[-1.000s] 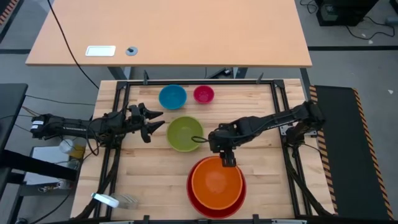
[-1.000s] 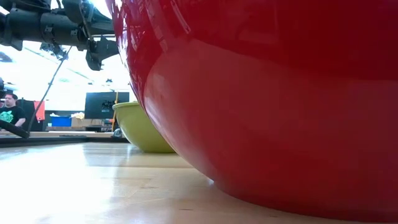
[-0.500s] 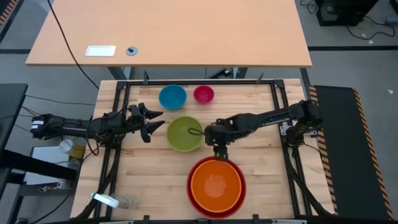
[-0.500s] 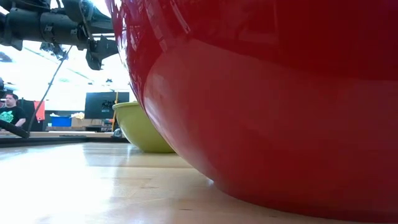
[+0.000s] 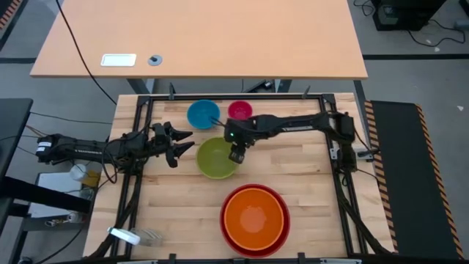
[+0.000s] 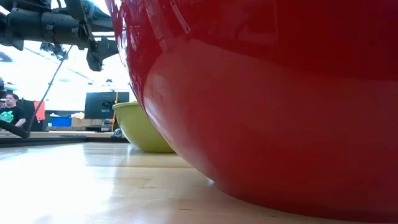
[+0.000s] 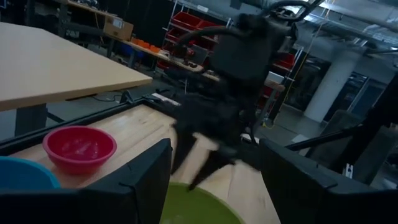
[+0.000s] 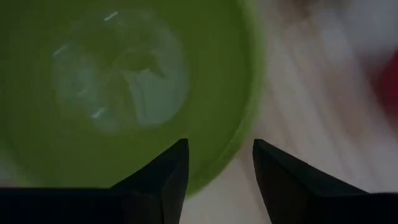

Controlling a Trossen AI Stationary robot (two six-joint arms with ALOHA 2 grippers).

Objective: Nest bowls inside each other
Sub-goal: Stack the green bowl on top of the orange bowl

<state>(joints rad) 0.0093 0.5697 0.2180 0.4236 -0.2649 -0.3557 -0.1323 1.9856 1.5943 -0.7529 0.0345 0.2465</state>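
Note:
The green bowl [image 5: 216, 158] sits on its base mid-table, with the blue bowl [image 5: 203, 114] and the pink bowl [image 5: 239, 111] behind it. The orange bowl [image 5: 254, 216] lies nested in the red bowl [image 5: 229, 233] near the front edge. My right gripper [image 5: 236, 155] hangs open over the green bowl's right rim [image 8: 239, 146], pointing steeply down, one finger above the inside and one above the table beside it. My left gripper [image 5: 181, 144] stands open and level, left of the green bowl, with nothing between its fingers.
A black rail frame [image 5: 331, 147] borders the wooden work table. A tan table [image 5: 198, 37] stands beyond the far edge. A tape roll [image 5: 124, 235] lies at the near left corner. The red bowl [image 6: 267, 106] fills most of the low view; a person [image 6: 9, 113] sits far behind.
My right gripper has left the spot above the orange bowl's far rim, gone toward the table's far left and sunk a little; it now hangs over the green bowl's right rim. The orange bowl has settled a little nearer the front, into the red bowl; the other bowls have stayed where they were.

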